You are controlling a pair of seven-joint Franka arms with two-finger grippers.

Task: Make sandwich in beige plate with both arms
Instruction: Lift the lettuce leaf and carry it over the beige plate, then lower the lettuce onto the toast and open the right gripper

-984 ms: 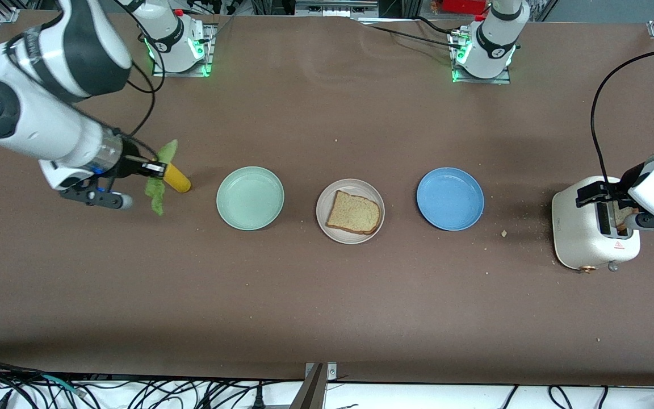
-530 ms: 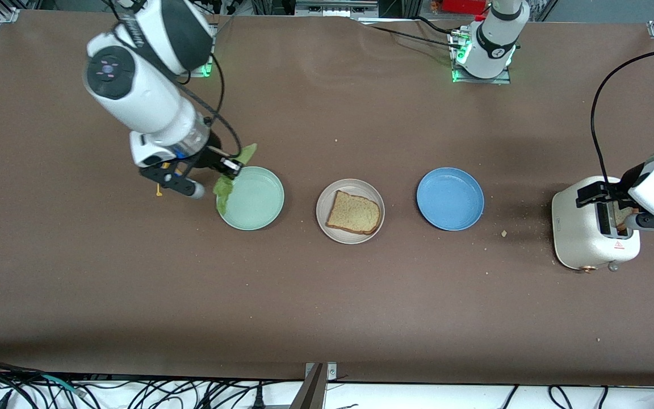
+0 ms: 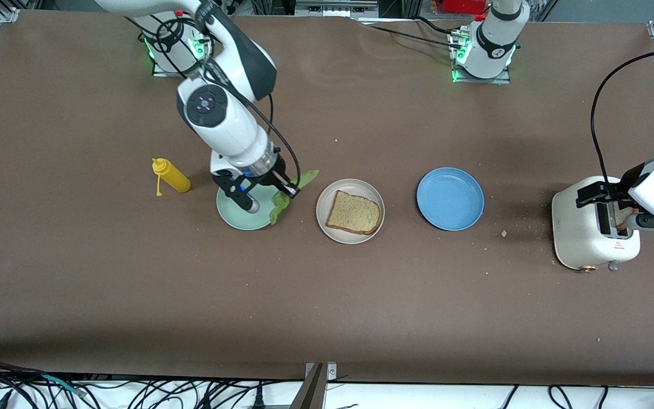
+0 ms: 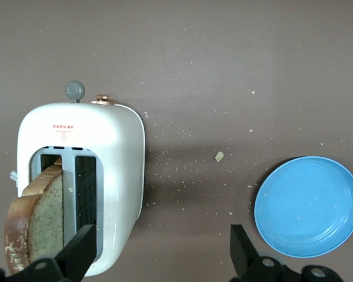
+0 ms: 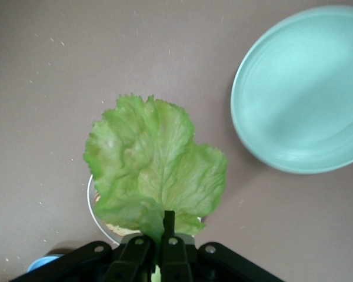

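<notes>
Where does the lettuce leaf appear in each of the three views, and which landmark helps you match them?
Front view: the lettuce leaf hangs from the shut right gripper, between the green plate and beige plate.
Left wrist view: not in it.
Right wrist view: lettuce leaf fills the middle.
Shared landmark: the green plate.

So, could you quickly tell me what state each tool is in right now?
Left tool: open, holding nothing, over the toaster with a bread slice in its slot.
Right tool: shut on the lettuce leaf, between the green plate and beige plate.
</notes>
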